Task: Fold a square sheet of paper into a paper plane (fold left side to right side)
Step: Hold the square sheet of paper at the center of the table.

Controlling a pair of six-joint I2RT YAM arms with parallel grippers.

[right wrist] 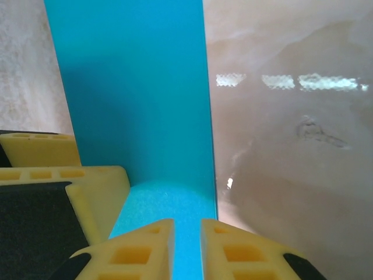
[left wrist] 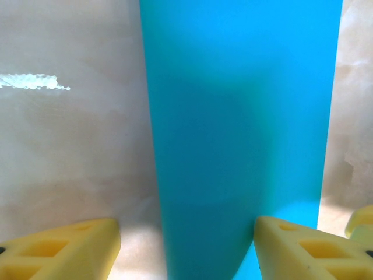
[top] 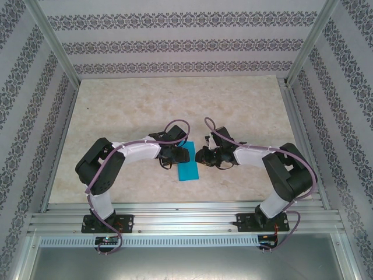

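The square sheet of paper [top: 188,165] is cyan-blue and lies flat on the table as a narrow folded rectangle; a paper plane is out of view. My left gripper [top: 176,154] hangs over the sheet's far left end. It is open, and its yellow fingers [left wrist: 70,248] straddle the paper [left wrist: 239,128]. My right gripper [top: 204,156] sits at the sheet's far right edge. Its yellow fingertips [right wrist: 140,245] stand a narrow gap apart just above the paper [right wrist: 134,99], with blue showing in the gap. The right gripper [right wrist: 186,227] holds nothing that I can see.
The beige marbled tabletop [top: 128,111] lies all round the sheet. Aluminium frame rails [top: 186,219] run along the near edge, and patterned walls close the sides and back. The two grippers face each other closely across the paper, purple cables [top: 175,125] looping above them.
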